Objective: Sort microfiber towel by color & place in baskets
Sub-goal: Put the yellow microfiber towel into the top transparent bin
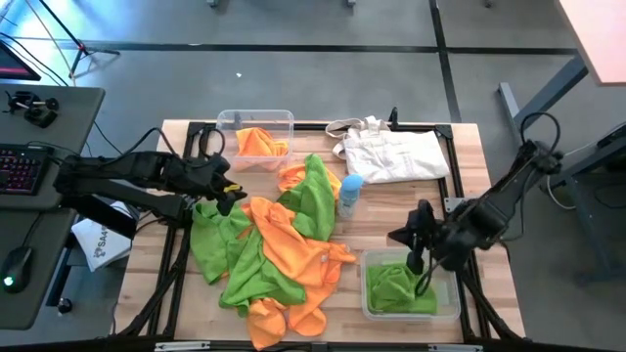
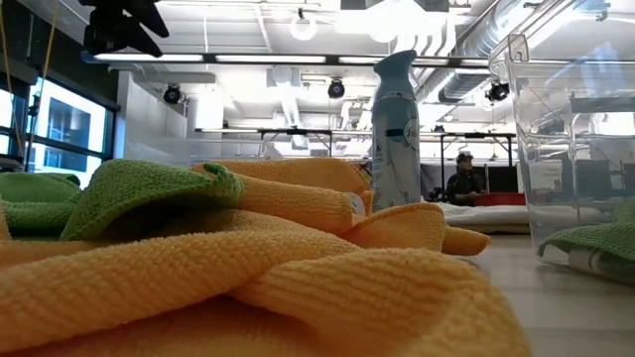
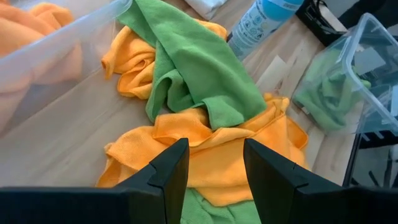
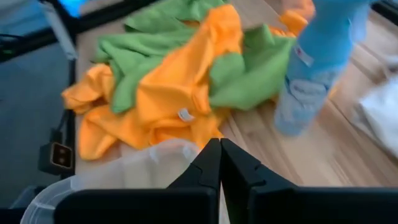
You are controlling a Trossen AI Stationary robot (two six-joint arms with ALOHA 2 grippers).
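A heap of orange and green microfiber towels (image 1: 279,244) lies on the middle of the wooden table. The far clear basket (image 1: 256,137) holds orange towels. Green towels lie in the near-right basket (image 1: 411,288). My left gripper (image 3: 214,165) hangs open above the heap's left side (image 1: 233,196), with nothing between its fingers. My right gripper (image 4: 220,162) is shut and empty. It is raised above the left rim of the green basket (image 1: 399,239) and points toward the heap.
A light-blue spray bottle (image 1: 350,194) stands upright just right of the heap, between the two baskets. A white cloth tote bag (image 1: 391,152) lies at the far right. A desk with a keyboard (image 1: 20,166) stands beyond the table's left edge.
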